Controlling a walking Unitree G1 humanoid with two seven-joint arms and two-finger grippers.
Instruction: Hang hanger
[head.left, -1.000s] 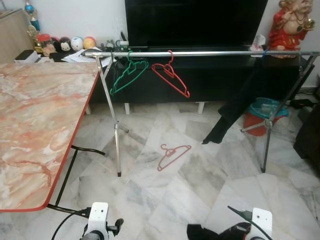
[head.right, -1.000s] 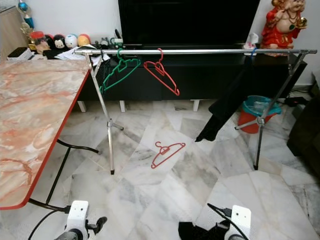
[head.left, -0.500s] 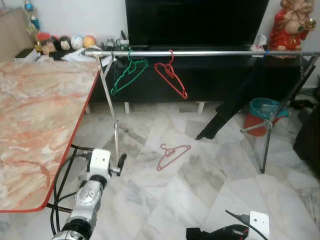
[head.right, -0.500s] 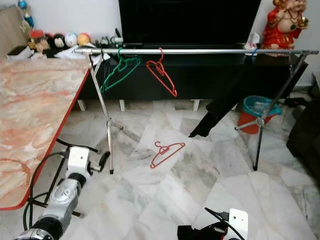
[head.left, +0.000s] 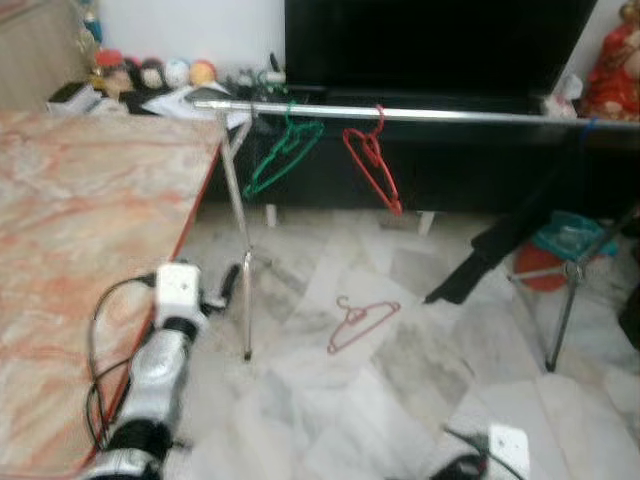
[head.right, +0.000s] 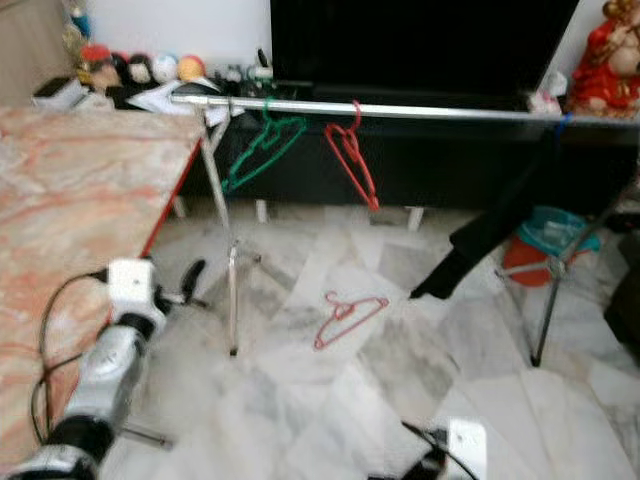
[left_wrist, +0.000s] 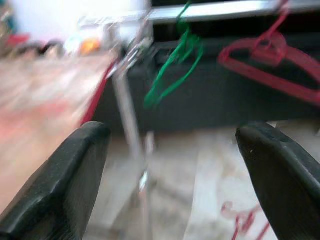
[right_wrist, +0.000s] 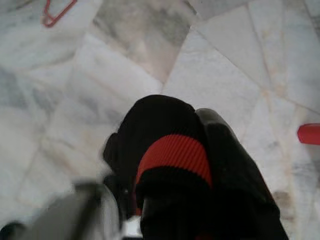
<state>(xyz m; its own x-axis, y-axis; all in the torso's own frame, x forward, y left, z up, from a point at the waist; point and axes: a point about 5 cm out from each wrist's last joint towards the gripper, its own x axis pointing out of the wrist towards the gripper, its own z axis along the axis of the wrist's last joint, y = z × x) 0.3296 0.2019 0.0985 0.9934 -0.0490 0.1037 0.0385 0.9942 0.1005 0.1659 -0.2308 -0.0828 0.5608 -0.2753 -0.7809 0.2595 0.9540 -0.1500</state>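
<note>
A red hanger (head.left: 362, 321) lies on the marble floor under a silver clothes rail (head.left: 420, 113). From that rail hang a green hanger (head.left: 283, 150) and another red hanger (head.left: 372, 170). My left gripper (head.left: 229, 284) is raised beside the table's edge, close to the rack's left leg (head.left: 240, 262). In the left wrist view the left gripper (left_wrist: 175, 135) is open and empty, its fingers (left_wrist: 82, 165) wide apart, facing the hung hangers. My right arm (head.left: 505, 448) hangs low; in its wrist view a black shape with a red band (right_wrist: 172, 160) hangs over the floor.
A marble-patterned table (head.left: 80, 220) with a red rim stands at the left. A black garment (head.left: 510, 225) hangs from the rail on the right, near a red bucket (head.left: 552, 262) and the rack's right leg (head.left: 566, 305). A black TV cabinet (head.left: 450, 170) stands behind.
My left arm has risen a lot toward the rack's left leg. The camera has turned left, so the whole scene sits further right and is blurred.
</note>
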